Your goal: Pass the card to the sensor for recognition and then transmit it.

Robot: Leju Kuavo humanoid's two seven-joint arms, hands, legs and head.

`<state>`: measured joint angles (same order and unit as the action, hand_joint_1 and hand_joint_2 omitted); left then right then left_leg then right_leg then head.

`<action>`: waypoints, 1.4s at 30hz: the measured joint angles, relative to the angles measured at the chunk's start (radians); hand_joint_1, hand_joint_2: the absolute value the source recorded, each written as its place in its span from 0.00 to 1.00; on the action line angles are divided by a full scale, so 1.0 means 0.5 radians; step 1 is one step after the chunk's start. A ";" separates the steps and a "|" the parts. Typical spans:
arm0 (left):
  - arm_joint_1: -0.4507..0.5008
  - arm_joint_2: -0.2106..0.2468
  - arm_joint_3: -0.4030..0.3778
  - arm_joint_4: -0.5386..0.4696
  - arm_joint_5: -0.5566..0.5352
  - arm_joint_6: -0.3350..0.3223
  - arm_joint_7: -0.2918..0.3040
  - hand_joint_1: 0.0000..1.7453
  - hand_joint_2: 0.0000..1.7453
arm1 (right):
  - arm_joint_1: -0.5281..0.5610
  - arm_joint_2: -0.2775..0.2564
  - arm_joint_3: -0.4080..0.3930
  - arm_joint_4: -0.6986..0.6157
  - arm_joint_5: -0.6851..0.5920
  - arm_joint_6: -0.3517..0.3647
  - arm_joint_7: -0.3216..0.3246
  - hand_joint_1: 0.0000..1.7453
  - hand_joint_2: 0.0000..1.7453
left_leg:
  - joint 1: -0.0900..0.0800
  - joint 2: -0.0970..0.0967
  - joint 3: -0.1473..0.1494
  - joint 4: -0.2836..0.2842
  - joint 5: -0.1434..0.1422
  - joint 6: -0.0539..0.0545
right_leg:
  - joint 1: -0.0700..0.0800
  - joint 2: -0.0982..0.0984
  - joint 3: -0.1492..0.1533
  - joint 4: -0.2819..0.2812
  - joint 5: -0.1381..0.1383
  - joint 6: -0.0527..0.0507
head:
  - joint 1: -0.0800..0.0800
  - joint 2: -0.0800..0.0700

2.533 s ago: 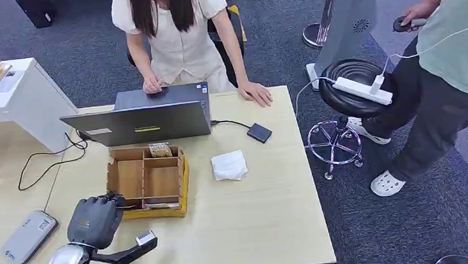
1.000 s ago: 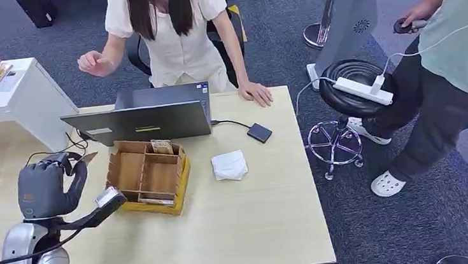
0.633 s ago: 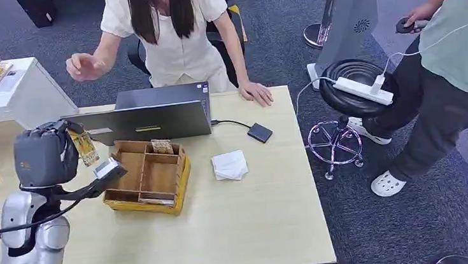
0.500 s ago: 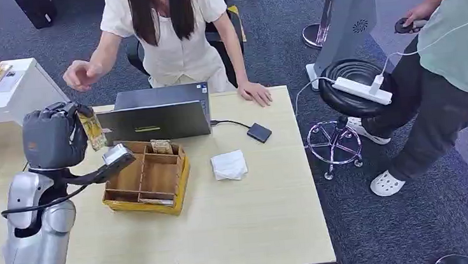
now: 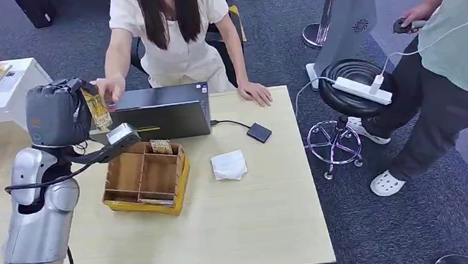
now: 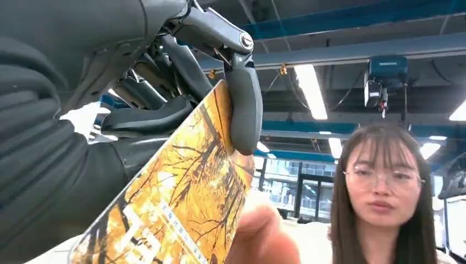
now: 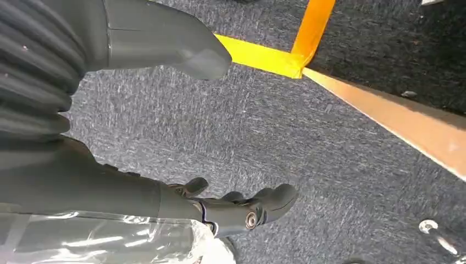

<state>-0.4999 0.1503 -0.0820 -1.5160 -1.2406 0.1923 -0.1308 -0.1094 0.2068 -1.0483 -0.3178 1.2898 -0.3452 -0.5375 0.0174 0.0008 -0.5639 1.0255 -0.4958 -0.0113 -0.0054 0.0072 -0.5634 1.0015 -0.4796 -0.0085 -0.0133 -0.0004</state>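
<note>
— Where is the card (image 5: 98,109) at this moment?

— The left hand (image 5: 58,113) holds it, raised above the far left part of the table (image 5: 252,220), near the laptop (image 5: 153,116). In the left wrist view the card (image 6: 181,192) shows a yellow, leafy print, and the dark fingers (image 6: 244,107) press on its face while the thumb sits behind it.

— Is anyone else touching it?

— A person's hand (image 5: 111,88) reaches over the laptop's edge and meets the card. In the left wrist view a blurred fingertip (image 6: 261,234) lies against the card's lower edge, so both the robot and the person appear to have contact with it.

— And the robot's other hand?

— The right hand (image 7: 181,55) hangs over grey carpet crossed by yellow tape (image 7: 286,47). Its thumb and fingers are apart and nothing lies between them.

— What else is on the table?

— A cardboard organiser (image 5: 147,176) with several compartments sits in front of the laptop; one far compartment holds a small stack of cards (image 5: 160,147). A folded white cloth (image 5: 229,165) lies to its right, and a small dark reader (image 5: 259,132) on a cable lies beyond the cloth, near the person's other hand (image 5: 255,94), which rests flat on the table edge.

— Anyone else about?

— A second person (image 5: 449,68) stands to the right, beside a black stool (image 5: 349,93) carrying a white power strip (image 5: 362,90).
</note>
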 joint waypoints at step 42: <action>-0.322 0.095 -0.063 0.500 -0.249 0.320 0.157 0.00 0.00 | -0.011 0.000 0.153 0.040 -0.049 -0.008 0.037 0.00 1.00 | 0.000 0.000 -0.001 0.001 0.001 0.000 | 0.000 0.001 0.000 0.001 0.002 0.001 | 0.000 0.000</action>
<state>-0.6610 0.1976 -0.1137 -1.2661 -1.3649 0.3525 -0.0523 -0.1150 0.2068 -0.9716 -0.2975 1.2654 -0.3491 -0.5192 0.0175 0.0010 -0.5642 1.0259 -0.4951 -0.0113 -0.0054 0.0078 -0.5633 1.0019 -0.4788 -0.0081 -0.0134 -0.0004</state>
